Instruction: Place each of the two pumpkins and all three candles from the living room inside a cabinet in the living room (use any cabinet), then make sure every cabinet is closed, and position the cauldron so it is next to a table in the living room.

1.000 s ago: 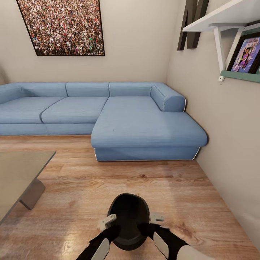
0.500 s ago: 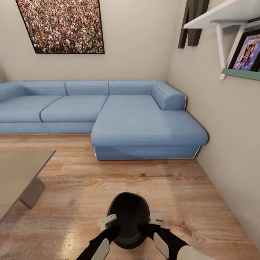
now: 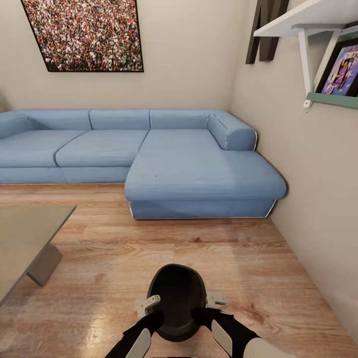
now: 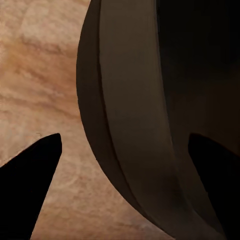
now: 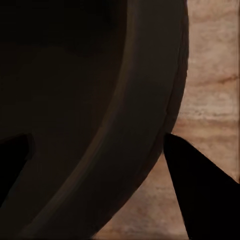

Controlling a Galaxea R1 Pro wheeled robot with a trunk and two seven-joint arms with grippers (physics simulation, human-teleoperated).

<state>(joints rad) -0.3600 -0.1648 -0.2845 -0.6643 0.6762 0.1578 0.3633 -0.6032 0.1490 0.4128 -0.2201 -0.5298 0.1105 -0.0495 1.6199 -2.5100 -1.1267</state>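
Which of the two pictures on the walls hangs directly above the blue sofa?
The big crowd photo in the dark frame, on the wall behind the sofa. The colourful framed picture stands under the white shelf on the side wall.

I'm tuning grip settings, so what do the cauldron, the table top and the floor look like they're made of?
Cauldron: matte black, probably cast metal; no shine on its rim. Table top: smooth, opaque, grey-beige, with a dull sheen; its grey leg shows only beyond the edge. Floor: wood planks with visible grain and a soft sheen, possibly laminate.

wood floor [image 3: 114, 258] carries blue sofa [image 3: 199, 174] and table [image 3: 25, 238].
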